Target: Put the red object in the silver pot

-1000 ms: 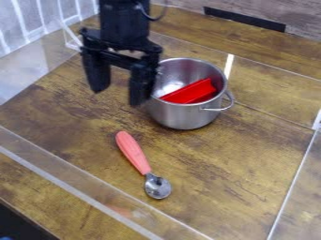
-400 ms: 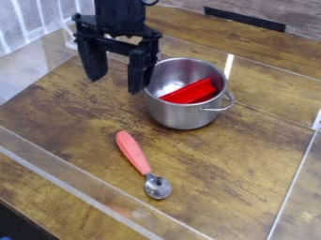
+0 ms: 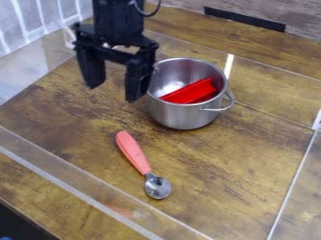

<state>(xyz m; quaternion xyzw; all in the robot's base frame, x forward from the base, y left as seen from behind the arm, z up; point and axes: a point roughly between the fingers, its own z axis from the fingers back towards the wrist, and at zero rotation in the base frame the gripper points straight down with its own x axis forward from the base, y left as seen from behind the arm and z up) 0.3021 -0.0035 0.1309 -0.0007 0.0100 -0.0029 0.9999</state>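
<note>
Now the gripper sits higher and further left of the silver pot than before, jaws spread, empty. The red object lies tilted inside the pot.

Red object inside silver pot; hand wide open, empty, just left of pot; spoon on table.

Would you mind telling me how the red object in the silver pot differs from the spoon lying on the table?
The red object sits inside the silver pot, leaning against its wall; the spoon lies flat on the wooden table, out in the open. The red object is one colour all over, while the spoon pairs an orange-red handle with a shiny metal bowl. Both are reddish and untouched by the claw.
</note>
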